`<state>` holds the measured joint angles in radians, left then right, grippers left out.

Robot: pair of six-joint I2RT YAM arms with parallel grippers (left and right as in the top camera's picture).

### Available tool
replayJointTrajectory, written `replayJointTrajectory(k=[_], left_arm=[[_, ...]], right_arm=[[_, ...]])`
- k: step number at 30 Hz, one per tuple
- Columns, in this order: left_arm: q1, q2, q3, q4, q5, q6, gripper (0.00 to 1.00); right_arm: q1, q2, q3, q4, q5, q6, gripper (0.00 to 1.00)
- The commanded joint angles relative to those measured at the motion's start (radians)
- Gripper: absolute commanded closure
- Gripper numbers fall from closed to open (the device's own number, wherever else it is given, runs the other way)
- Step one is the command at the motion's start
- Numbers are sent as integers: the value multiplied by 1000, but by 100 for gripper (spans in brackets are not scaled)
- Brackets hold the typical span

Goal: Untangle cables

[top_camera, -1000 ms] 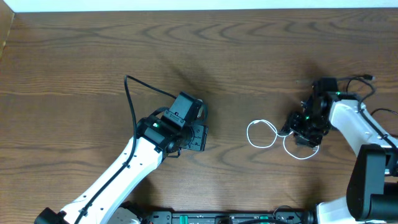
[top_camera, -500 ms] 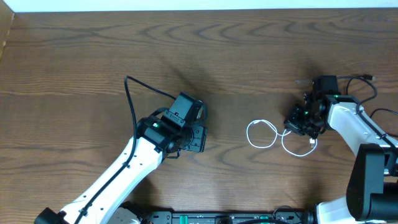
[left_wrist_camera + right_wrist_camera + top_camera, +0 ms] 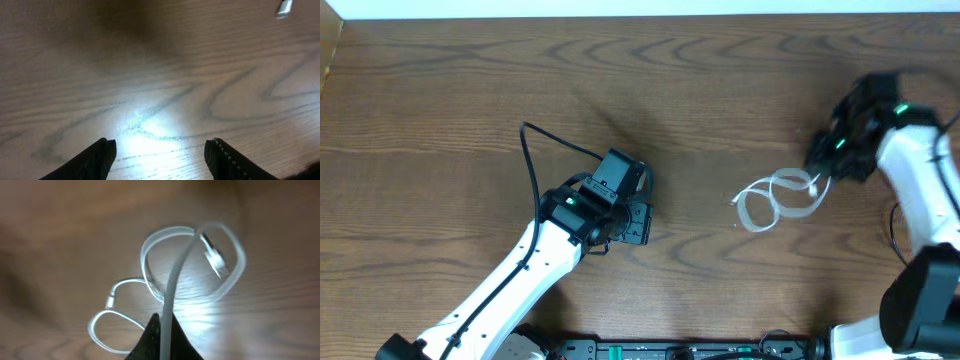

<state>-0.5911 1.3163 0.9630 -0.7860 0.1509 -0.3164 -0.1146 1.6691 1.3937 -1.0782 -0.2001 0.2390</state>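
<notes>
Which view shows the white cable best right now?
Right wrist: the white cable fills it, loops and plugs visible, one strand pinched in the shut right gripper. Overhead shows it small and blurred. Left wrist shows only a pale bit at the top edge, perhaps its plug.

The left tool [image 3: 636, 214] sits left of centre over the worktop [image 3: 720, 80]. The right tool [image 3: 823, 168] is well apart from it, near the right edge. The cable [image 3: 776, 197] is between the two, much nearer the right tool. One strand runs into that tool's pinched tips, and the loops spread from there toward the left tool. In the right wrist view the strand leads away from the tool [image 3: 162, 330] and the loops cross one another beyond the tips. Far ahead and to the right of the left tool [image 3: 160, 150], a small plug [image 3: 284, 7] lies on the worktop.
</notes>
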Motion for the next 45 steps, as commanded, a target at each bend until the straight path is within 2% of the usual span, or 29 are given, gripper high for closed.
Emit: replayJointTrajectory(k=[1, 8, 12, 13, 14, 17, 20, 29, 32, 37, 39, 42, 45], left_arm=[[2, -9, 2, -7, -13, 5, 38], [2, -9, 2, -8, -14, 5, 38], [2, -9, 2, -6, -14, 5, 38], [2, -9, 2, -6, -14, 5, 38], [2, -9, 2, -6, -14, 5, 38], [2, -9, 2, -6, -13, 5, 38], [2, -9, 2, -6, -13, 5, 38], [2, -9, 2, -9, -14, 5, 38], [2, -9, 2, -1, -19, 5, 38], [16, -9, 2, 2, -188, -94, 38], [61, -9, 2, 3, -223, -132, 38], [137, -9, 2, 3, -223, -134, 38], [231, -9, 2, 2, -221, -134, 38]], right_arm=[[-68, -8, 220, -69, 138, -73, 99], [-245, -9, 593, -132, 204, -53, 99], [-315, -8, 657, -134, 205, -53, 98], [-324, -7, 653, -140, 204, -53, 93], [-329, -4, 646, -149, 204, -53, 84], [-330, 0, 607, -160, 188, -53, 42], [-329, 0, 527, -155, 160, -53, 26], [-328, 2, 342, -137, 15, -54, 21], [-312, 2, 284, -138, -48, -105, 18], [-237, 2, 203, -134, -65, -177, 14], [-174, 2, 169, -119, -65, -219, 13], [-106, 2, 137, -94, -66, -274, 4], [-32, 2, 101, -55, -66, -308, 1]])
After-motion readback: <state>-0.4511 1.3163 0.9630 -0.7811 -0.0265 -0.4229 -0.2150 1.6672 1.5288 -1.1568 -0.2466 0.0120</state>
